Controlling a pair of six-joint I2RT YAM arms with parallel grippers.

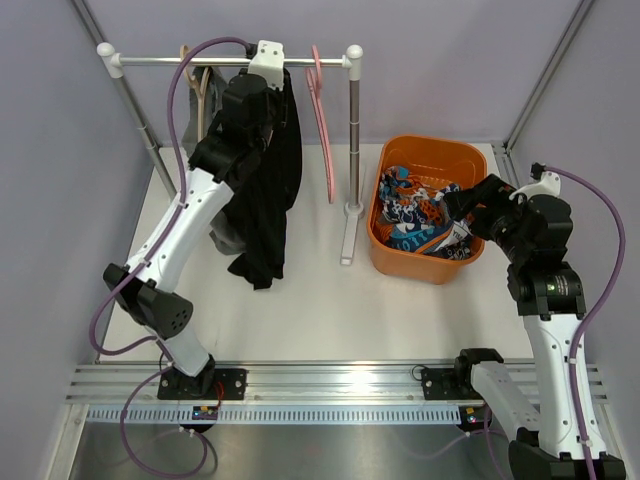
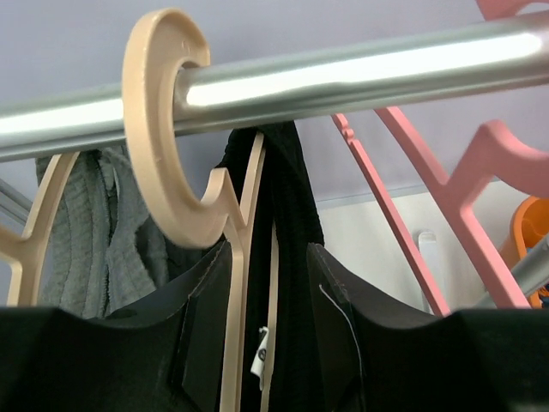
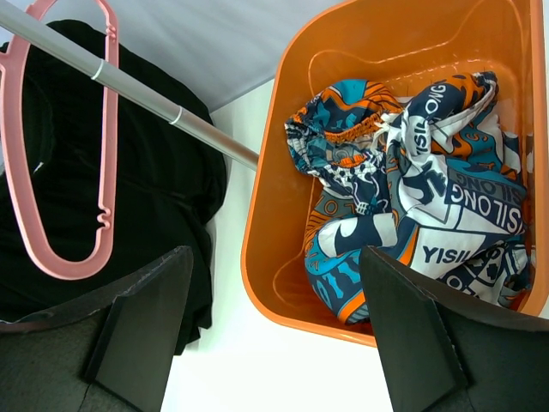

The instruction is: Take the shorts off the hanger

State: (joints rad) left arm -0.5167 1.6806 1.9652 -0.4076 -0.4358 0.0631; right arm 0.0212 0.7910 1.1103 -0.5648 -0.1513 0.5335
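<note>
Plainly, the black shorts (image 1: 268, 190) hang long-axis down from a beige hanger (image 2: 163, 129) on the rail (image 2: 360, 73), grey shorts (image 2: 94, 232) just beside. The left hand (image 2: 270, 266), much the nearer, sits right under the rail, half-parted fingers (image 2: 403, 360) straddling hanger neck and black cloth; whether they pinch I cannot tell. The right hand (image 3: 274, 292) gapes wide, empty, over the orange basket (image 3: 274, 197) holding the printed shorts (image 3: 429, 189).

We see the black shorts (image 2: 287, 249) hanging in folds over a tan hanger (image 2: 163, 129), in the gap between the left fingers (image 2: 197, 343). The grey shorts (image 2: 86, 232) hang limp just left of those fingers. The printed shorts (image 3: 412, 189), blue, orange, white and black, lie crumpled beyond the right fingers (image 3: 412, 343), nearer the right-hand one.
</note>
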